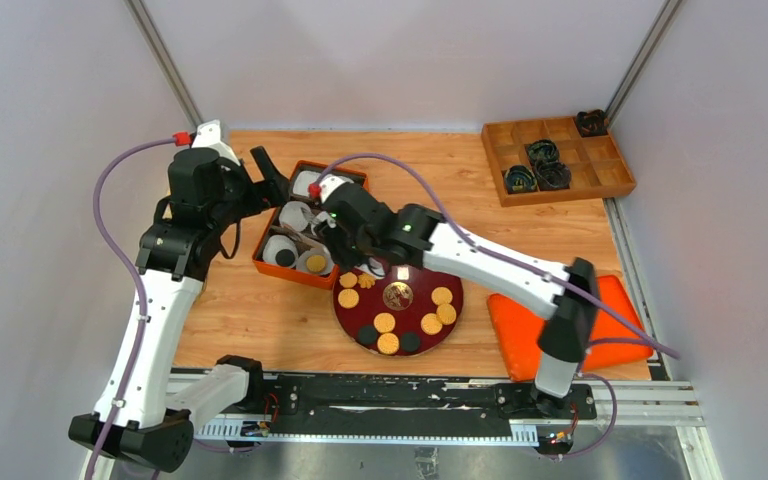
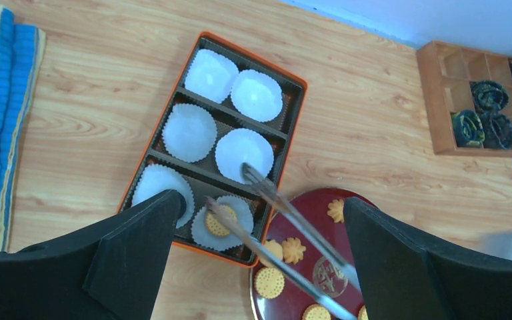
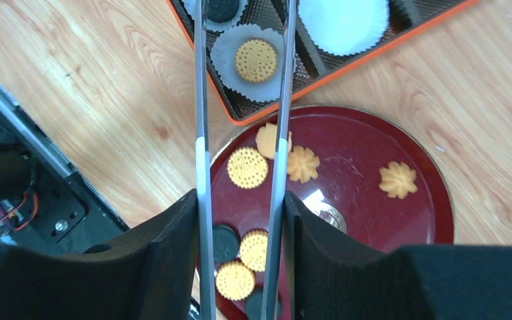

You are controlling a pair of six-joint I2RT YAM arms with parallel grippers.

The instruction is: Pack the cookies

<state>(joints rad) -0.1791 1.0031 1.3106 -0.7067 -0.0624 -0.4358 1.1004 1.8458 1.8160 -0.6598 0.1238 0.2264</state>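
Observation:
Several cookies, golden round, black and flower-shaped, lie on a dark red plate [image 1: 415, 298]. The orange tray [image 1: 290, 275] beside it holds white paper cups. One near cup holds a golden cookie [image 3: 255, 60], the one next to it a black cookie [image 3: 221, 8]. My right gripper [image 3: 240, 200] is shut on metal tongs [image 3: 201, 133]. The tongs' tips are apart and empty, over the tray's middle, past the golden cookie's cup. My left gripper [image 2: 261, 200] is open and empty, left of the tray's far end. The tongs [image 2: 287, 213] and that cookie [image 2: 217, 223] also show in the left wrist view.
A wooden compartment box [image 1: 557, 160] with black coiled rings stands at the back right. An orange pad [image 1: 620, 300] lies right of the plate under the right arm. A blue and yellow cloth [image 2: 0, 100] lies left of the tray. Walls close three sides.

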